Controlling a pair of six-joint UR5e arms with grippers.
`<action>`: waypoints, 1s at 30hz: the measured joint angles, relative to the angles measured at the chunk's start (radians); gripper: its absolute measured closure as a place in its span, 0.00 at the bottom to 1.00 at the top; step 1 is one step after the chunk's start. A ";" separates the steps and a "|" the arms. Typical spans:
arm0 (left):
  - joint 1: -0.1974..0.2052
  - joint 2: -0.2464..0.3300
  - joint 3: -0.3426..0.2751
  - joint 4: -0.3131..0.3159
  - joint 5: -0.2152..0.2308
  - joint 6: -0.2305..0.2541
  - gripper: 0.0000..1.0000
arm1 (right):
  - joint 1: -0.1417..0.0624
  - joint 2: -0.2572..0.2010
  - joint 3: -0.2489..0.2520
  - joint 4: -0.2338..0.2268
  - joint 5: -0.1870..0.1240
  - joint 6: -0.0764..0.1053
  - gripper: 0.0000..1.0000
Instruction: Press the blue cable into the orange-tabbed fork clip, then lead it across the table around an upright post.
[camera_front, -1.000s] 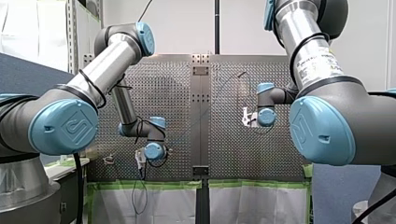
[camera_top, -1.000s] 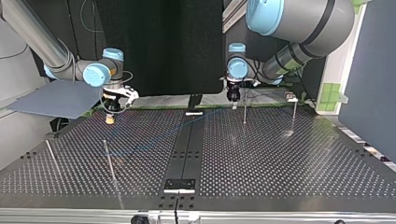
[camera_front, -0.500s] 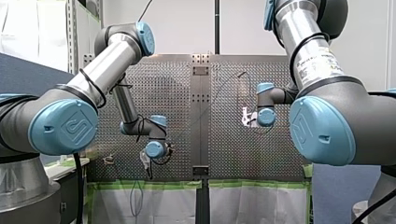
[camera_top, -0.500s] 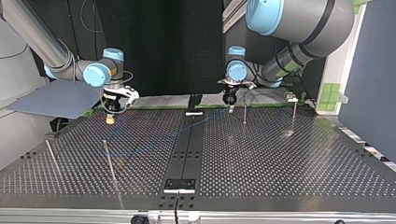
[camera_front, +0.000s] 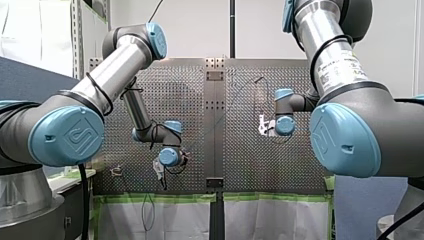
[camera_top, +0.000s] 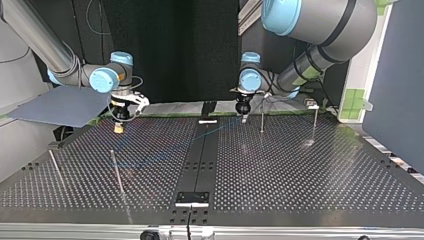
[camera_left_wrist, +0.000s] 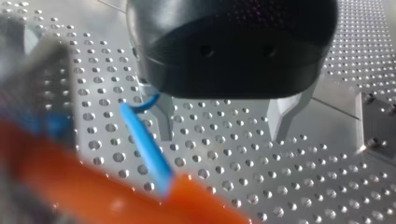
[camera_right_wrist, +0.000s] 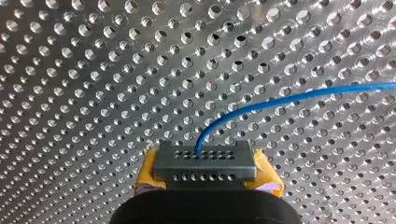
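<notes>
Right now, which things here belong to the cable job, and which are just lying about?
Job:
blue cable
orange-tabbed clip, blurred
upright posts
my left gripper, open
my right gripper, holding the cable

Lying about:
grey sheet
green tape

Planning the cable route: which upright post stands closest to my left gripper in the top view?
The post right beside my left gripper. A second post stands further to its right; the other two posts are at the view's left.

My left arm (camera_front: 110, 70) stretches forward, wrist bent down, left tool (camera_left_wrist: 224, 135) with metal fingers (camera_left_wrist: 163, 121) spread; right tool (camera_right_wrist: 205, 164) clamps the blue cable (camera_right_wrist: 280, 100) at a grey block between yellow pads (camera_right_wrist: 148, 173).
</notes>
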 joint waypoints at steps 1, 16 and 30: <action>-0.001 0.000 0.001 -0.002 0.000 0.002 0.00 | 0.000 0.000 0.000 0.000 0.000 0.000 1.00; -0.002 0.001 0.006 -0.014 -0.001 0.006 0.00 | -0.001 0.001 0.000 0.001 -0.001 0.000 1.00; 0.000 0.000 0.005 -0.077 -0.099 0.088 0.00 | -0.004 0.002 0.007 -0.016 -0.005 0.001 1.00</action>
